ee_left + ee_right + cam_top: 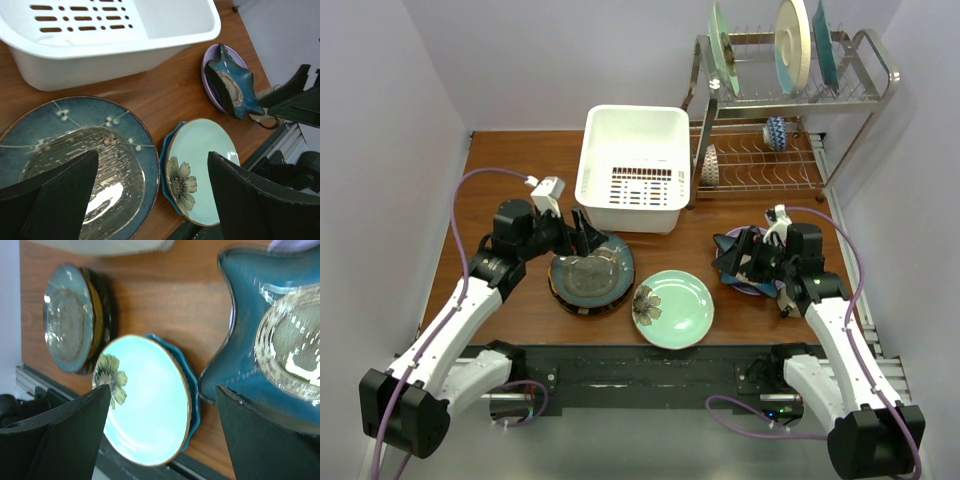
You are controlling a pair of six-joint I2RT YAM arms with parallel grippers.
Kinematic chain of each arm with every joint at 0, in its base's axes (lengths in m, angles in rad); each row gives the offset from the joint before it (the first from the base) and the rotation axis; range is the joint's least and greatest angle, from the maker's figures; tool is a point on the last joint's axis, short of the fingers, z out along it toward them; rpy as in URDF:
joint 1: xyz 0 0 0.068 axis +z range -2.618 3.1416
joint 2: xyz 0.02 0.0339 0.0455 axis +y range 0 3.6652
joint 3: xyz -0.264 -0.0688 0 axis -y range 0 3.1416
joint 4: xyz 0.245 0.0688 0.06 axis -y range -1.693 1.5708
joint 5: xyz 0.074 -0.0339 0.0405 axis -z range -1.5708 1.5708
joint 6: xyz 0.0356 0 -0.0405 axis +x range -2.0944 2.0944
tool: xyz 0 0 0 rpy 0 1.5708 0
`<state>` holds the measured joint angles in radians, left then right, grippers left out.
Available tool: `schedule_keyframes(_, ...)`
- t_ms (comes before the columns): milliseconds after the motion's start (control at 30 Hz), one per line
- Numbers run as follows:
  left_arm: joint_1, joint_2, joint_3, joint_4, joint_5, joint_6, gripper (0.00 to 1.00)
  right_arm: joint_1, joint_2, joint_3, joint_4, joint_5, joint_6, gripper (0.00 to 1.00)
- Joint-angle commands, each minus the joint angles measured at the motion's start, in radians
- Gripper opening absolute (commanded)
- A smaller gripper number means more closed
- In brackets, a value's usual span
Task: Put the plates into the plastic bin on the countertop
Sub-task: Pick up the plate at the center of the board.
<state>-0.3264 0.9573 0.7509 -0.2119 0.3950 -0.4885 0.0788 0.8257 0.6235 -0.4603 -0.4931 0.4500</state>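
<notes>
Top external view: white plastic bin [632, 165] sits on the reddish-brown tabletop [510, 165], far centre, just left of the wire dish rack [790, 100].

Plates on the tabletop, all in front of the bin:
- Dark teal plate [590, 275] lies flat on top of a darker plate. Its well has a glossy grey-brown glaze.
- Mint flower plate [673, 308] lies flat just right of the teal one, near the black rail [640, 372]. Both wrist views show it resting on a blue scalloped plate [194, 390].
- Blue star-shaped plate [245, 305] is at the right side, on a lilac plate [207, 62]. The star's well is glossy and glazed too.

In the rack, a blue dotted bowl [775, 132] stands on edge in the lower tier. Three large plain plates stand on the upper tier.

Left end effector [586, 238] is over the far rim of the teal plate, between plate and bin. Its jaws are spread wide with nothing between them. Whether it touches the rim, I cannot tell.

Right end effector [748, 262] is over the star-shaped plate, with its jaws wide as well. In the right wrist view one finger [270, 440] overlaps the star's edge, and I cannot confirm a grip there.
</notes>
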Motion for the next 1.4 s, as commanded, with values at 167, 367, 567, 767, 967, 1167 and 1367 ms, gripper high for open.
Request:
schedule_keyframes(167,-0.04,0.021,-0.044,-0.072,0.182,0.034,0.93,0.042,-0.037,-0.074,-0.061,-0.116,0.033,0.84)
schedule_keyframes(367,-0.077,0.035,-0.082,-0.092,0.199,0.054,0.92,0.065,-0.046,-0.111,-0.066,-0.105,0.053,0.82)
schedule_keyframes(567,-0.183,0.066,-0.096,-0.087,0.191,0.013,0.92,0.093,-0.013,-0.134,-0.046,-0.093,0.07,0.72)
schedule_keyframes(767,-0.295,0.155,-0.093,-0.084,0.105,-0.031,0.91,0.122,0.044,-0.157,-0.008,-0.05,0.104,0.53)
schedule_keyframes(967,-0.342,0.216,-0.093,-0.054,0.099,-0.058,0.87,0.145,0.087,-0.185,0.02,-0.022,0.116,0.45)
schedule_keyframes(1167,-0.376,0.262,-0.097,-0.012,0.094,-0.087,0.81,0.164,0.101,-0.188,0.025,0.027,0.119,0.43)
schedule_keyframes(1367,-0.413,0.31,-0.099,0.032,0.088,-0.12,0.78,0.174,0.092,-0.206,0.058,0.042,0.145,0.38)
